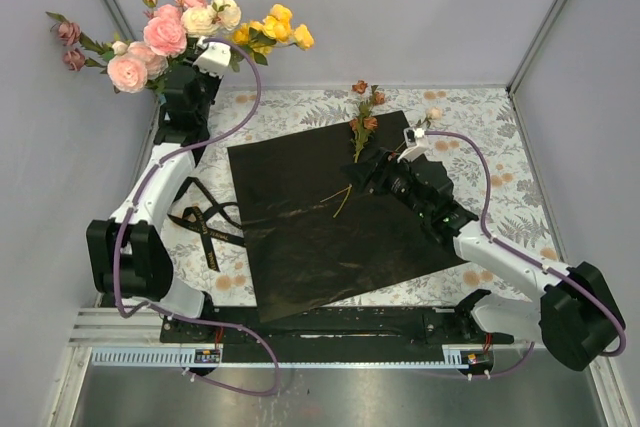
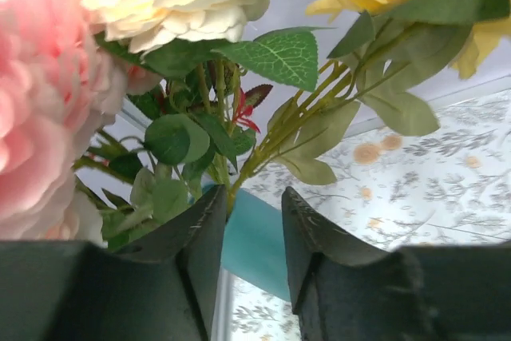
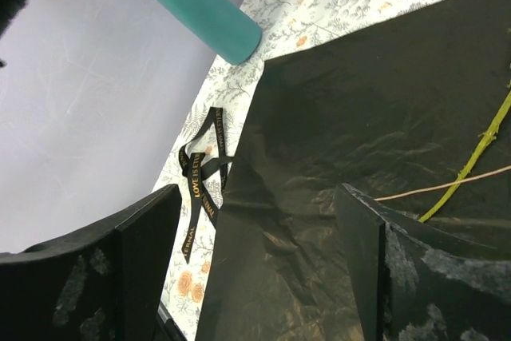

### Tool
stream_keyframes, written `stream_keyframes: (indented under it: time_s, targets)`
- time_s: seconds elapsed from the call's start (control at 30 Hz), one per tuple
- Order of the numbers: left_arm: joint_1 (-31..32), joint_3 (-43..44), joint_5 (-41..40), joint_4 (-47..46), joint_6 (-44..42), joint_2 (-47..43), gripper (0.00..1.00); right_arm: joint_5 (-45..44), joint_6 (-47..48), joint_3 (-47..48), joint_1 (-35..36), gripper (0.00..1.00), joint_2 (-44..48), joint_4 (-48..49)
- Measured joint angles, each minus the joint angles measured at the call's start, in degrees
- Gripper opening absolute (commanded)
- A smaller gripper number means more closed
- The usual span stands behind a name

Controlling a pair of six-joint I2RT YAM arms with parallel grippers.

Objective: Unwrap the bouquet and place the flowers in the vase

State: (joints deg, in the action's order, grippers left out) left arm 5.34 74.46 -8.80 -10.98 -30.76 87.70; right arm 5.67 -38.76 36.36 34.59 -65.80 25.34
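We saw grey walls, a printed table, one paper under the wide right gripper; left gripper narrow at one vase, hold unclear.

Pink, cream, yellow flowers upright in teal vase, two stems lying on black paper

Floral tablecloth w/ grey walls

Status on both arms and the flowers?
Left gripper partly open at the vase, most flowers in it. Right gripper open over the black paper, two stems lying on it. Ribbon off to the side, nothing blocking.
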Motion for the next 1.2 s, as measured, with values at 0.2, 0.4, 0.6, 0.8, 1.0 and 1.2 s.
stream_keyframes:
  time_s: [0.2, 0.4, 0.6, 0.8, 1.0, 1.2]
  targets:
    - [1.2, -0.98, 0.87, 8.7, 13.22, -10.43, 0.7, -0.24, -2.25, 0.04, -0.33, 0.74, -4.22, -0.92]
    - [1.84, -1.46, 5.97, 20.35, 29.86, -24.06, 0.93, -0.63, -3.26, 0.04, -2.29, 0.59, -9.05, -1.22]
    - [2.38, -10.69, 14.91, 27.08, 40.11, -34.29, 0.99, -0.48, -5.77, 0.04, -6.75, 0.59, -14.71, -0.76]
    - [3.28, -24.11, 23.45, 31.08, 44.02, -41.62, 0.99, -0.24, -7.91, 1.75, -13.99, 0.58, -20.9, -1.36]
    - [3.78, -29.42, 25.14, 33.77, 44.39, -44.52, 0.99, -0.11, -10.71, 6.69, -20.22, 0.56, -29.83, -0.9]
    - [4.96, -29.53, 26.64, 33.79, 44.78, -44.85, 0.99, -0.09, -12.68, 12.24, -23.5, 0.57, -38.25, -1.07]
